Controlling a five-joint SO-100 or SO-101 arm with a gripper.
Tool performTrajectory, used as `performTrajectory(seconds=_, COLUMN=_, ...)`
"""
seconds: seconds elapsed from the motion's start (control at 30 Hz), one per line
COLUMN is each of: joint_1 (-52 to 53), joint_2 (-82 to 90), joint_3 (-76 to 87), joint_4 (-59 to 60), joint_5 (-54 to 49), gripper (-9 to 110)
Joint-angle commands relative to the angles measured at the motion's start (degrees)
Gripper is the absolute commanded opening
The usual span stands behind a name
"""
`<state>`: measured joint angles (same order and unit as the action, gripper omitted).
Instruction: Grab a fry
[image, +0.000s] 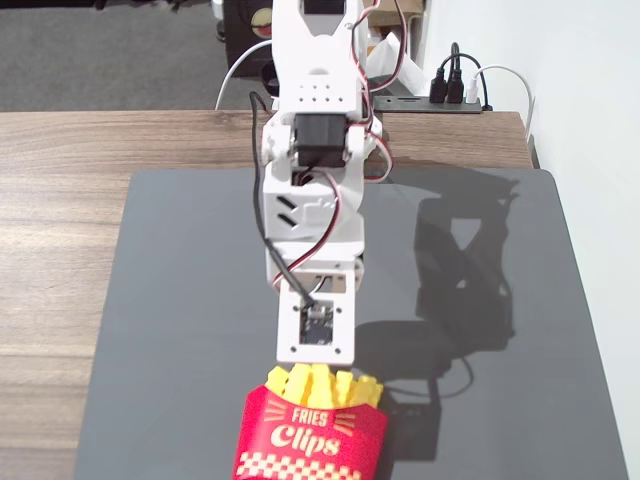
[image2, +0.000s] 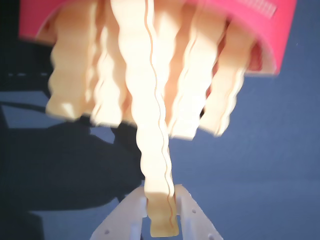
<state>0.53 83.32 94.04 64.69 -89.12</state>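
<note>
In the wrist view my gripper (image2: 161, 202) is shut on the end of one wavy yellow fry (image2: 150, 120); a white finger (image2: 127, 220) presses each side of it. That fry sticks out farther than the several other fries (image2: 215, 85), which stay in the red carton (image2: 240, 25). In the fixed view the carton (image: 310, 440), marked "FRIES Clips", stands at the front of the mat with yellow fry tips (image: 322, 384) showing. My white arm (image: 316, 250) reaches down right over them, and its wrist hides the jaws there.
A dark grey mat (image: 170, 300) covers a wooden table (image: 60, 200). A power strip with plugs and cables (image: 455, 92) lies at the back right by the white wall. The arm's shadow falls on the mat to its right.
</note>
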Motion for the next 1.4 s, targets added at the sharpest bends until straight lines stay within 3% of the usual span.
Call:
performTrajectory(seconds=0.0, joint_1=-0.35, joint_2=6.42, joint_3=2.99, joint_4=-0.79, joint_5=0.62, gripper=2)
performTrajectory(seconds=0.57, joint_1=0.88, joint_2=29.97, joint_3=27.25, joint_4=0.88, joint_5=2.99, gripper=2)
performTrajectory(seconds=0.83, joint_1=3.34, joint_2=37.97, joint_3=24.35, joint_4=10.37, joint_5=1.76, gripper=2)
performTrajectory(seconds=1.17, joint_1=-0.09, joint_2=38.23, joint_3=8.35, joint_4=24.35, joint_5=0.09, gripper=2)
performTrajectory(seconds=1.37, joint_1=-1.41, joint_2=37.44, joint_3=4.31, joint_4=26.46, joint_5=-0.97, gripper=2)
